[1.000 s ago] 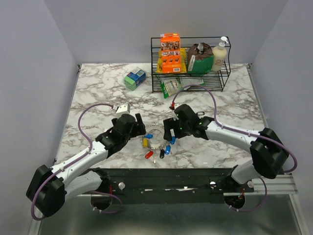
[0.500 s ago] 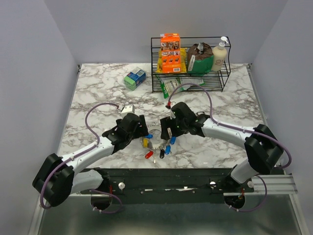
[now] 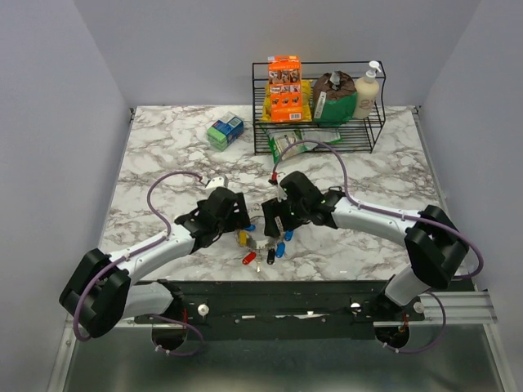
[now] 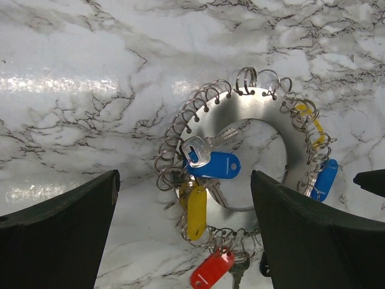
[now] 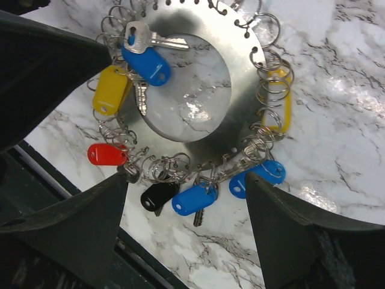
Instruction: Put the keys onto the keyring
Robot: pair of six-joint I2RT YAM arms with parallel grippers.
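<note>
Silvery flat metal keyring [image 4: 240,107], rimmed with small split rings, lies near the front of the marble table [image 3: 163,155], with coloured-tag keys [image 5: 192,198] hanging round its near edge and one blue-tagged silver key [image 4: 212,164] across its middle hole; whether that one is hooked on I cannot tell. Over the last second both arms have crept inward, so the left tool [image 4: 184,176] and right tool [image 5: 185,180] now straddle the ring, jaws wide and empty. I judge a grasp is close.
</note>
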